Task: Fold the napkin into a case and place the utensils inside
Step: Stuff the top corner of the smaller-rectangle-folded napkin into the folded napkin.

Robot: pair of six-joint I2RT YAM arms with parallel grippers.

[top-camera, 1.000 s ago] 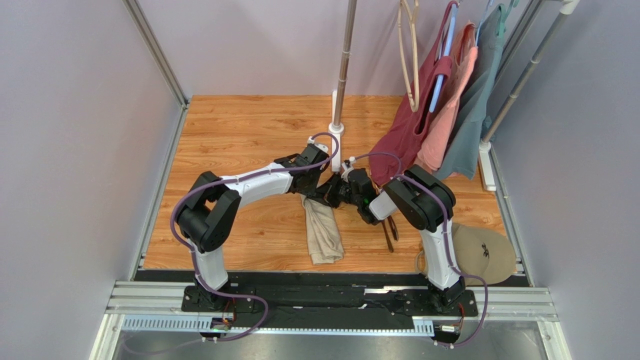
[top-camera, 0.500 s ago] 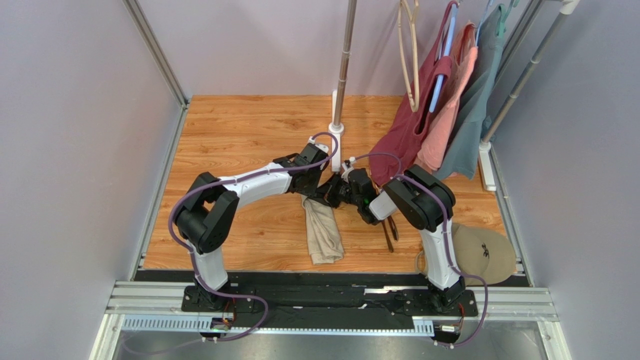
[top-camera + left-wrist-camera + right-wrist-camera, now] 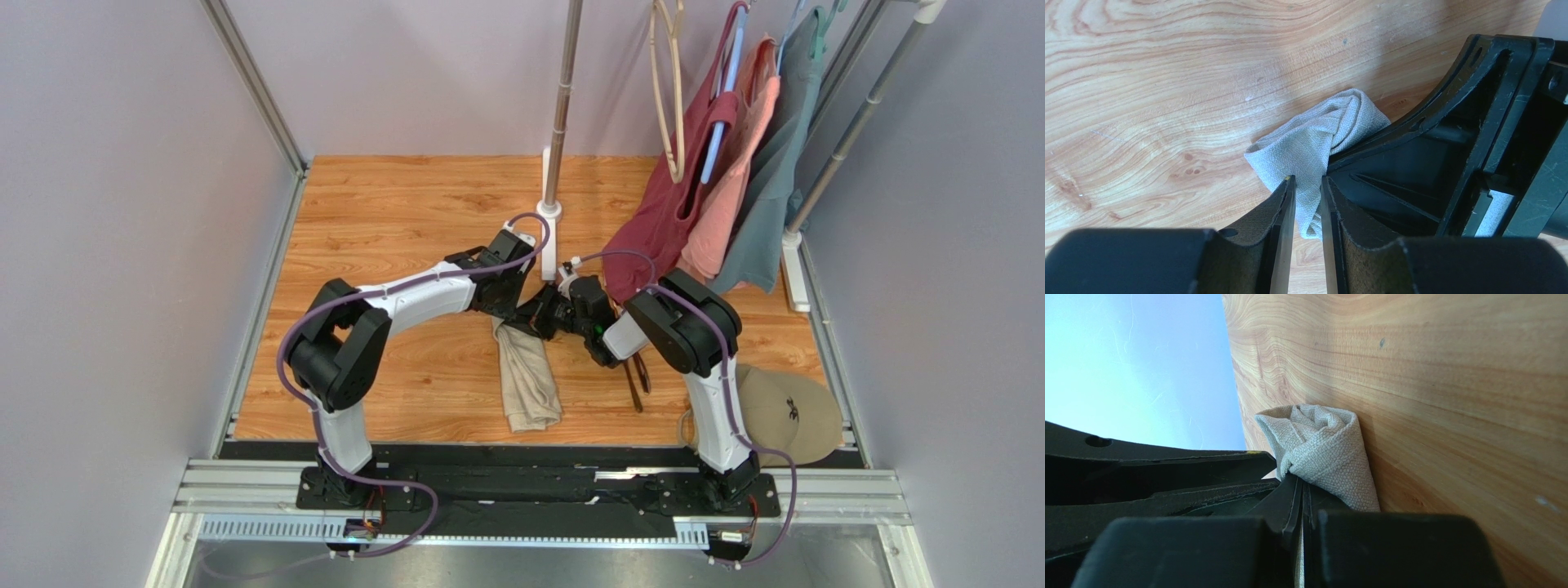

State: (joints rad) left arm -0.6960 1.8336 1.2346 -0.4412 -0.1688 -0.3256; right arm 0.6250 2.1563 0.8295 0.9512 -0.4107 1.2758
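The napkin lies on the wooden table as a narrow beige oblong case, its far end lifted between the two grippers. My left gripper meets that end from the left. In the left wrist view its jaws stand a narrow gap apart with the cloth between their tips. My right gripper is shut on the same bunched end, as the right wrist view shows, with the cloth bulging out past the tips. The dark utensils lie on the table beside the right arm.
A tan cap sits at the near right edge. Maroon, salmon and grey-teal garments hang from a rack at the back right. A metal pole stands just behind the grippers. Grey walls close both sides.
The left arm's wrist has shifted slightly toward the back. The napkin, the utensils and the right arm stay where they were.
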